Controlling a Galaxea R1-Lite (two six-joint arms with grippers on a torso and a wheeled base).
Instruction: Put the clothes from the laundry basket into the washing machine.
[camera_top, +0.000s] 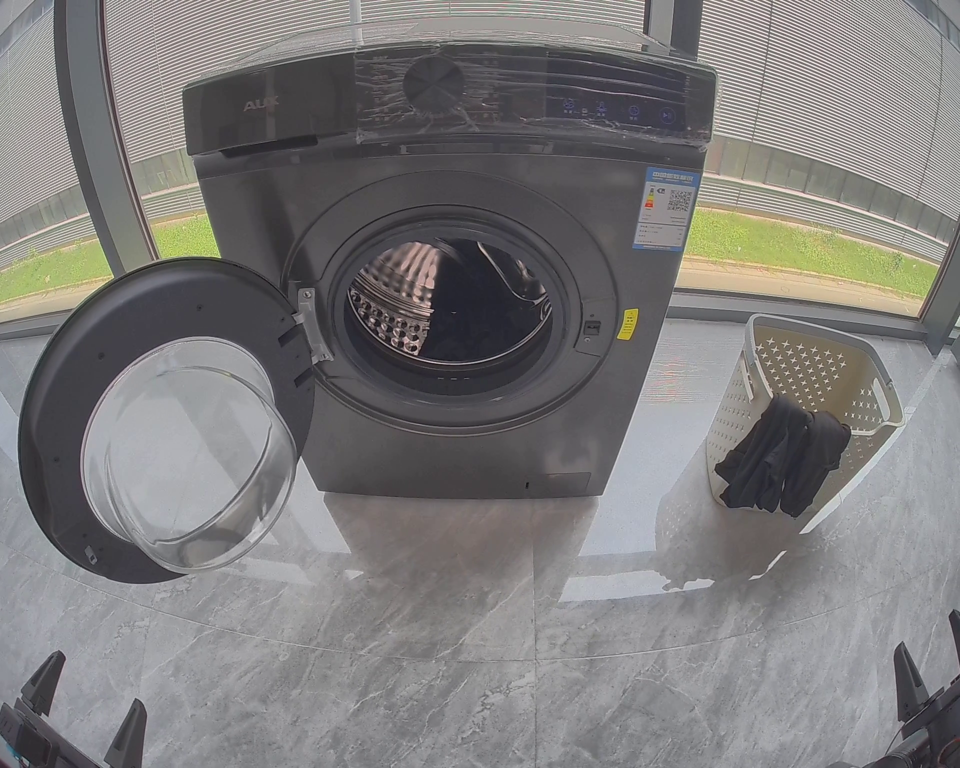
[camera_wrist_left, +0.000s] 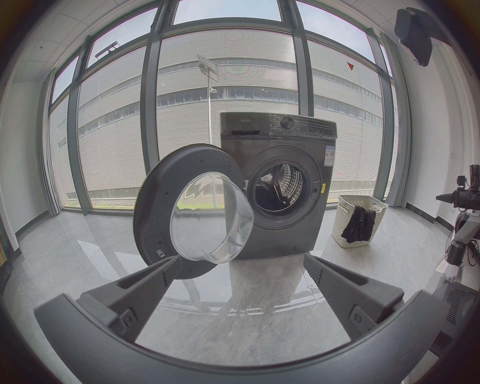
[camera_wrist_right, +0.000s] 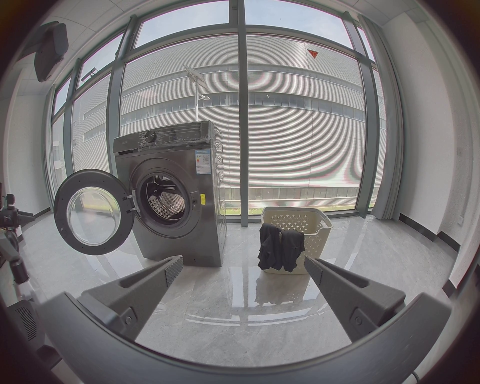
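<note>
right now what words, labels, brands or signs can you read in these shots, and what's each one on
Washing machine, control panel left: short brand logo, not quoted here.
Blue-edged label, front upper right: print too small to read.
Yellow sticker beside the drum opening: too small.
Display: faint blue icons, unreadable.
Red triangle on the window: no words.

L tool (camera_wrist_left: 242, 259), R tool (camera_wrist_right: 243, 260): dk grey wedge fingers (camera_wrist_left: 135, 295) w/ screws.

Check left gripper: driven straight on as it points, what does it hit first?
Probably the washing machine's open door, its glass bowl bulging toward the left gripper; bare floor lies between. Depth is unclear.
</note>
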